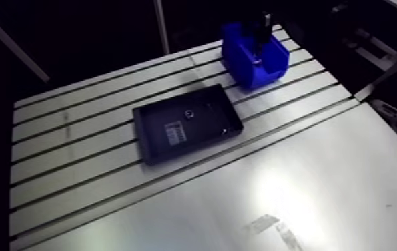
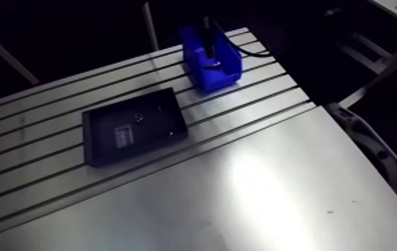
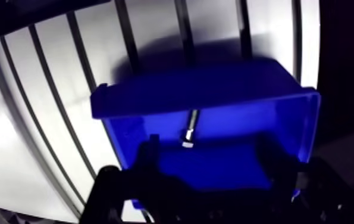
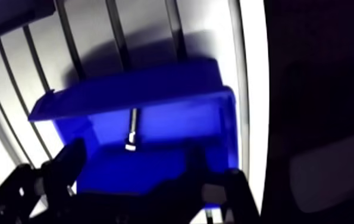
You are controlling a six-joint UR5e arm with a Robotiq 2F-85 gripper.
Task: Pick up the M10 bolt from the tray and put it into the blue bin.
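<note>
The two-fingered dark claw [image 3: 209, 164] hangs directly over the open-topped blue plastic bin [image 3: 215, 89]. Its fingers [image 3: 147, 156] are spread wide with nothing held between them, their tips just above the bin's floor, each standing clear of the nearer side wall.

The steel M10 bolt [image 3: 189, 127] lies inside the bin, ahead of the claw. It leans on the inner face of the wall farthest from the fingers, its head low by the floor and its shank pointing up toward that wall's rim. It touches neither finger.

The bin stands on the slotted aluminium counter [image 3: 30, 137], with the dark grooves running under it. One side wall of the bin sits close to the counter's edge, so there is little room there.

In the arm view, the shallow black rectangular tray [image 1: 204, 110] lies near the bin's front corner, with a narrow strip of bare counter between them. A small ring-shaped part [image 1: 189, 114] and a pale label [image 1: 176, 131] show in it. Past the tray from the bin, the counter runs on wide and smooth.
</note>
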